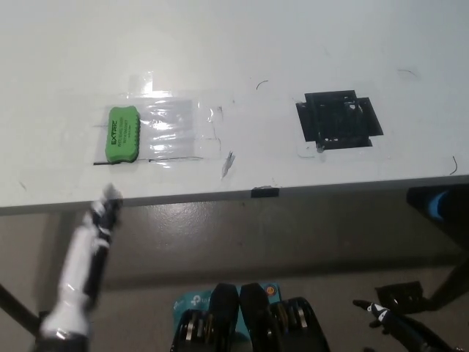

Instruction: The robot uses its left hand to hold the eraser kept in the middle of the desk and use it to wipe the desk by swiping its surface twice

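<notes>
While the green eraser lies flat on the white desk, at the left end of a shiny clear tape patch, nothing covers it. A black square tape mark sits far to the right. The white left hand hangs below the near desk edge and the black right hand is low at right; whether either is spread I cannot tell.

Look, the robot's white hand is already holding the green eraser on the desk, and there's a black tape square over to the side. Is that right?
Not quite. In the head view the white left hand is not holding the green eraser; it sits near the desk edge, apart from the eraser, which lies alone on the desk. The black tape square is indeed off to the side.
</notes>
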You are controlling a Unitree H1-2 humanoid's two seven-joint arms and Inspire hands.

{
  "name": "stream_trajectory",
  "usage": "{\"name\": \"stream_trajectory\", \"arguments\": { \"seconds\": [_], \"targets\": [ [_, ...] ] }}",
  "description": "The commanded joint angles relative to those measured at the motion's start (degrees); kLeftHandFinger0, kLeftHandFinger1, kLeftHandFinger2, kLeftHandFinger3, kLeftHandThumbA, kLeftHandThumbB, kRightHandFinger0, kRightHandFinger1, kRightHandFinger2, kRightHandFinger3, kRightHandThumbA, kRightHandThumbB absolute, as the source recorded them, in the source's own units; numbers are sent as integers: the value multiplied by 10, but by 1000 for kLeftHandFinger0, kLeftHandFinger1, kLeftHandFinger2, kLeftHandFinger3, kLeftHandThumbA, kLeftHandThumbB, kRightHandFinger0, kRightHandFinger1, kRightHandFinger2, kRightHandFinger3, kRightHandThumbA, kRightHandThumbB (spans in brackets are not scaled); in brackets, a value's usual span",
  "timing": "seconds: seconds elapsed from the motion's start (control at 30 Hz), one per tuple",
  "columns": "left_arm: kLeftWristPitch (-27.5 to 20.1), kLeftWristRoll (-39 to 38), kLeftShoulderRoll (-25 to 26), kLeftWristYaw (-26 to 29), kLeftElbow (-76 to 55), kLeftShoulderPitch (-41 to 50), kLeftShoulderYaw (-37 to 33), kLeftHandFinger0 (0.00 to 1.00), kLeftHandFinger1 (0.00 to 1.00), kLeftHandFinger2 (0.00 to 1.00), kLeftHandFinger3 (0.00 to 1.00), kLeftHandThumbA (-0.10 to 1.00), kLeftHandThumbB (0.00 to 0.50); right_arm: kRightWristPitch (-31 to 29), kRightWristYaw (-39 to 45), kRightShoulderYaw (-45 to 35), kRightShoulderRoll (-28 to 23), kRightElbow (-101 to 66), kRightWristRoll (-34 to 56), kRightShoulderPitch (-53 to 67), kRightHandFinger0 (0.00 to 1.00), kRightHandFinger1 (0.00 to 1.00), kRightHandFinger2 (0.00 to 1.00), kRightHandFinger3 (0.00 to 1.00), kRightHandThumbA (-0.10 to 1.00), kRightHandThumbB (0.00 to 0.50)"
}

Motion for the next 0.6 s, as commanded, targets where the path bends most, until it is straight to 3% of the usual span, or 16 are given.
{"name": "stream_trajectory", "arguments": {
  "seconds": [0.0, 0.03, 0.1, 0.13, 0.23, 0.37, 0.43, 0.5, 0.57],
  "targets": [
    [71, 145, 84, -41, -122, -84, -2, 1000, 1000, 1000, 1000, 1000, 199, 9, 20, -21, -1, -21, -24, -2, 777, 843, 1000, 1000, 509, 34],
    [63, 177, 111, -46, -125, -107, -2, 1000, 1000, 1000, 1000, 1000, 176, 9, 21, -25, 2, -21, -26, 0, 778, 845, 1000, 1000, 507, 35],
    [71, 199, 133, -51, -125, -128, -4, 1000, 1000, 1000, 1000, 1000, 192, 9, 23, -26, 2, -21, -30, 1, 780, 846, 1000, 1000, 507, 33],
    [14, 254, 190, -33, -67, -177, -3, 1000, 1000, 1000, 1000, 1000, 238, 9, 22, -27, 1, -23, -25, 3, 789, 855, 1000, 1000, 494, 31],
    [14, 288, 224, -36, -37, -216, -16, 1000, 1000, 1000, 1000, 1000, 313, 9, 20, -26, -1, -22, -23, 2, 781, 853, 1000, 1000, 503, 36],
    [-17, 361, 271, -29, 31, -278, -56, 1000, 1000, 1000, 1000, 1000, 274, 9, 19, -24, -4, -26, -24, 4, 773, 845, 1000, 1000, 487, 32],
    [-25, 393, 285, -29, 61, -297, -80, 1000, 1000, 1000, 1000, 1000, 289, 9, 22, -25, -4, -26, -24, 5, 776, 850, 1000, 1000, 488, 29],
    [-8, 460, 310, -94, 97, -333, -134, 1000, 1000, 1000, 1000, 1000, 293, 9, 25, -31, 0, -26, -26, 9, 778, 853, 1000, 1000, 483, 36],
    [-14, 487, 319, -113, 126, -355, -161, 1000, 1000, 1000, 1000, 1000, 292, 9, 27, -31, 0, -27, -27, 11, 782, 860, 1000, 1000, 493, 35]
  ]
}}
